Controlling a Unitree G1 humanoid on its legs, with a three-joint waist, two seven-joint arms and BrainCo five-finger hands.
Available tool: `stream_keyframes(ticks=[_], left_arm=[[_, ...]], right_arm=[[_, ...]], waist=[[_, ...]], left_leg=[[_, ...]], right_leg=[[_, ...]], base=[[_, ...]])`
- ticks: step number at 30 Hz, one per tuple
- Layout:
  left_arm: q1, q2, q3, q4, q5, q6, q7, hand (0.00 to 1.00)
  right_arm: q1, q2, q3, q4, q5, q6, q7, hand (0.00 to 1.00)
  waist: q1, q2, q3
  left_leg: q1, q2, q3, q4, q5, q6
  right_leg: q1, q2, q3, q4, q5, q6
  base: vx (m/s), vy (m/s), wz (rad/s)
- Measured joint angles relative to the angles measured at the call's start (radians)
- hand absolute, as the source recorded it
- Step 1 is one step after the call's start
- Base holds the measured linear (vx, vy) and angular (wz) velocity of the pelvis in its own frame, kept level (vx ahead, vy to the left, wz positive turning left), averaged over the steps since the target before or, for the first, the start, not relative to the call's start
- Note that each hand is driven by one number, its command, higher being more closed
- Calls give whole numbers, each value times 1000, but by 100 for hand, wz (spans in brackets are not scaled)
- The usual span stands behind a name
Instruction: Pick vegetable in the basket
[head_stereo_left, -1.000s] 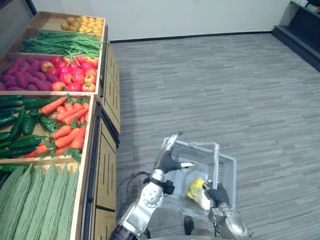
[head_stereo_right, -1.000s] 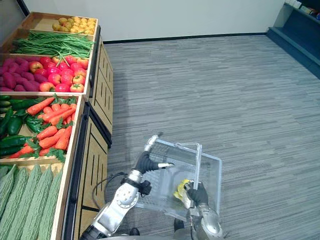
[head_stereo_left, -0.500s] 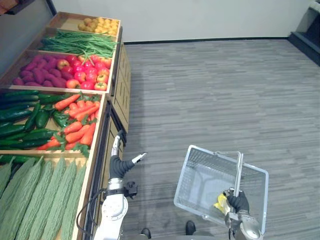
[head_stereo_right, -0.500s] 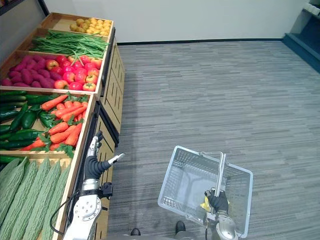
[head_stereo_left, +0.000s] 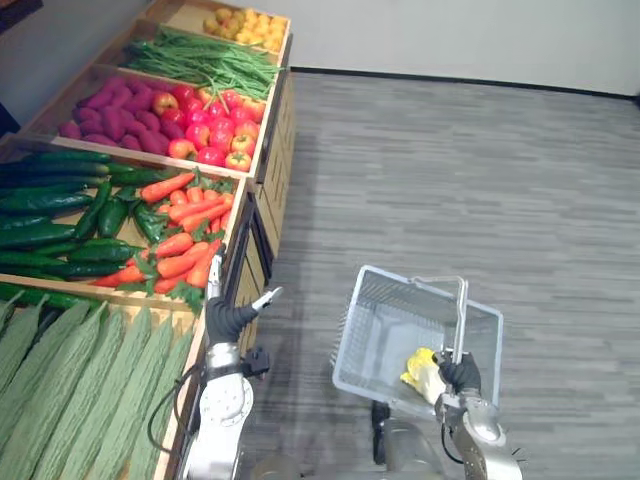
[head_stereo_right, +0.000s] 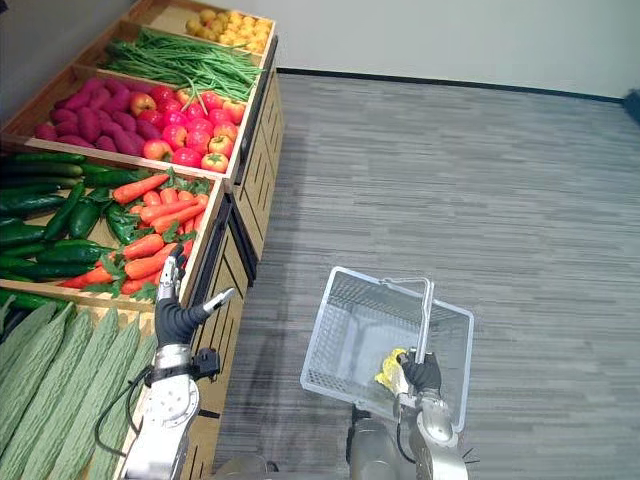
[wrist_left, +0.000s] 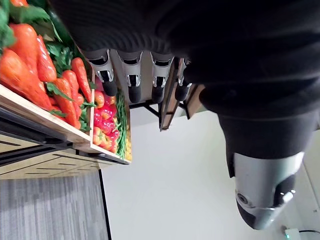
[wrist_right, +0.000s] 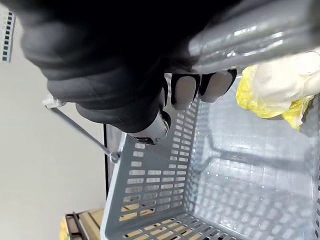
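Nearest the robot, the right hand (head_stereo_left: 461, 376) is seen clenched round the handle (head_stereo_left: 461, 314) of a grey plastic basket (head_stereo_left: 372, 316); in the right wrist view its fingers (wrist_right: 186, 90) are curled under the bar. The basket is carried by that handle over the grey floor (head_stereo_left: 450, 170), to the right of the wooden produce stand (head_stereo_left: 262, 215). One yellow vegetable (head_stereo_left: 420, 368), partly wrapped in something pale, is found inside the basket, in its near corner just beside the right hand. The rest of the basket's bottom is seen through the open top.

The left hand (head_stereo_left: 228, 318) is raised at the stand's front edge, released and holding nothing: its fingers (wrist_left: 132, 81) are straight and its thumb (wrist_left: 261, 192) is spread apart.

Just left of that hand, long ridged green gourds (head_stereo_left: 75, 385) are laid side by side in the nearest bin. Beyond them, carrots (head_stereo_left: 182, 250) with green tops are heaped at the right of the next bin, and dark cucumbers (head_stereo_left: 45, 215) are stacked at its left. Farther back, red fruits (head_stereo_left: 208, 132) are set beside purple tubers (head_stereo_left: 112, 110). Behind these, green beans (head_stereo_left: 205, 60) are spread, and small yellow fruits (head_stereo_left: 245, 22) are piled in the farthest bin.
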Motion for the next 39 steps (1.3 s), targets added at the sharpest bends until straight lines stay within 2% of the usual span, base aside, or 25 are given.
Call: stream_keyframes(ticks=[2, 3, 6, 9, 10, 11, 12, 13, 17, 19, 20, 21, 22, 23, 24, 25, 27, 29, 30, 31, 32, 34, 35, 36, 39], left_arm=[[6, -14, 2, 4, -1, 0, -2, 0], [7, -13, -19, 5, -1, -1, -3, 0], [6, -13, -35, 6, -1, -2, -3, 0], [-13, -13, -25, 6, -1, -2, -3, 0], [-21, -13, -18, 5, -1, -2, -3, 0], [-22, -13, -16, 3, -1, -3, -2, 0], [-21, -7, -15, -3, -1, -3, -1, 0], [-33, 9, -15, -2, -1, -2, -1, 0], [-22, 26, 3, -7, -1, 0, -2, 0], [-5, 23, -7, -17, -1, 0, -3, 0], [-6, 25, -10, -21, 0, 0, -3, 0], [-10, 30, -9, -26, 0, 0, -3, 0], [-11, 34, -10, -28, 1, 0, -2, 0], [-13, 32, -16, -29, 3, 1, -1, 0], [-17, 32, -17, -33, 9, 2, 1, 0], [-19, 31, -19, -37, 10, 2, 1, 0], [-32, 21, -49, -42, 13, 2, 8, 0], [-37, 16, -64, -43, 24, 1, 20, 0], [-35, 14, -68, -49, 28, 1, 24, 0], [-35, 15, -71, -54, 31, 0, 24, 0], [-25, -7, -83, -50, 31, 3, 23, 0], [-7, -27, -91, -56, 31, 2, 22, 0], [-8, -37, -94, -57, 31, 1, 21, 0], [-10, -47, -93, -57, 30, 2, 20, 0], [-21, -48, -102, -57, 30, 1, 19, 0]], right_arm=[[-7, 1, 27, -6, 3, 1, -5, 100], [-6, 3, 34, -13, 4, 1, -17, 100], [-7, 3, 25, -60, 5, 0, -46, 100], [-27, 4, -33, -82, 5, -22, -74, 100], [-26, 1, -57, -80, 5, -32, -79, 100], [-22, -1, -66, -81, 3, -36, -81, 100], [-13, -3, -83, -70, 1, -39, -83, 100], [-13, 11, -94, -56, 2, -38, -83, 100], [-31, 38, -104, -30, -3, -24, -81, 100], [-32, 39, -106, 7, -9, -2, -81, 100], [-27, 43, -108, 8, -9, 9, -79, 100], [-20, 52, -113, 8, -9, 12, -76, 100], [-11, 59, -113, 8, -10, 12, -76, 100], [-1, 62, -104, 8, -10, 11, -74, 100], [1, 69, -103, 6, -9, 11, -73, 100], [5, 74, -103, 3, -9, 11, -73, 100], [61, 92, -101, -55, -4, 10, -74, 100], [98, 98, -101, -85, 2, 8, -74, 100], [128, 99, -94, -88, 5, 2, -75, 100], [148, 96, -86, -88, 12, -1, -74, 100], [153, 80, -84, -71, 24, 5, -78, 100], [182, 66, -110, -67, 43, 6, -82, 100], [197, 58, -112, -67, 44, 5, -82, 100], [209, 55, -121, -69, 50, 1, -83, 100], [256, 48, -145, -67, 66, 0, -83, 100]], waist=[[19, 0, 7], [34, 0, 16], [43, -17, 30], [58, -19, 37], [56, -19, 39], [55, -14, 37], [52, -4, 30], [47, -34, 38], [58, -69, 45], [52, -73, 47], [50, -82, 49], [37, -91, 53], [21, -93, 52], [3, -92, 51], [5, -91, 50], [8, -92, 49], [8, -92, 46], [6, -101, 40], [10, -123, 28], [17, -140, 17], [27, -105, -1], [36, -80, -18], [33, -68, -24], [30, -72, -22], [27, -79, -22]], left_leg=[[-131, 41, 32, 309, 206, 16], [-171, 81, 83, 435, 208, 17], [-242, 82, 163, 511, 165, 49], [-308, 31, 237, 292, 123, 37], [-307, 19, 293, 135, 142, 26], [-296, 15, 326, 49, 210, 30], [-267, 21, 392, -16, 230, 116], [-240, -5, 409, -49, 206, 146], [-182, -81, 413, -167, 200, 155], [-110, -118, 387, -226, 191, 162], [-80, -140, 363, -243, 186, 168], [-54, -162, 326, -258, 181, 174], [-42, -165, 301, -260, 177, 180], [-25, -170, 250, -260, 169, 191], [-10, -170, 209, -261, 158, 186], [-5, -170, 192, -260, 152, 183], [2, -178, 74, -240, 132, 161], [1, -192, 3, -208, 116, 135], [-13, -206, -19, -161, 85, 108], [-30, -216, -38, -119, 43, 94], [-46, -179, -80, -79, 9, 74], [-65, -141, -116, -85, 17, 50], [-63, -105, -89, -118, 37, 33], [-67, -65, -21, -145, 58, 26], [-71, 26, 203, -145, 78, 46]], right_leg=[[90, 21, -11, -53, -21, -33], [179, 40, -11, -111, -26, -47], [319, 38, -20, -206, -39, -68], [389, 10, -42, -246, -54, -65], [419, -1, -65, -243, -79, -44], [432, -1, -74, -236, -100, -32], [453, 6, -85, -219, -154, -10], [459, -26, -100, -191, -185, 3], [430, -81, -104, -116, -186, 4], [371, -121, -117, 125, -187, 15], [324, -139, -115, 271, -172, 37], [273, -158, -102, 414, -119, 44], [243, -156, -85, 479, -148, 35], [200, -126, -25, 510, -214, 15], [147, -86, 32, 490, -250, 8], [122, -69, 63, 469, -261, 9], [40, 10, 224, 350, -272, 19], [19, 24, 309, 271, -264, 24], [25, -2, 326, 181, -209, 26], [28, -28, 320, 157, -152, 65], [37, -8, 243, 178, -177, 31], [60, -2, 155, 147, -183, 9], [84, -3, 99, 119, -173, -7], [115, -3, 49, 87, -166, -18], [172, -6, -40, 40, -158, -32]], base=[[531, -295, 9], [502, -216, 2], [469, -125, 13], [343, 30, 18], [311, 85, 39], [326, 98, 53], [329, 102, 63], [325, 111, 60], [253, 92, 27], [273, 92, 39], [246, 78, 63], [195, 35, 80], [256, 3, 123], [302, -22, 129], [266, -40, 112], [252, -73, 107], [298, -149, 154], [299, -204, 155], [216, -222, 155], [258, -318, 177], [279, -365, 150], [265, -334, 128], [137, -256, 122], [113, -248, 116], [47, -164, 96]])
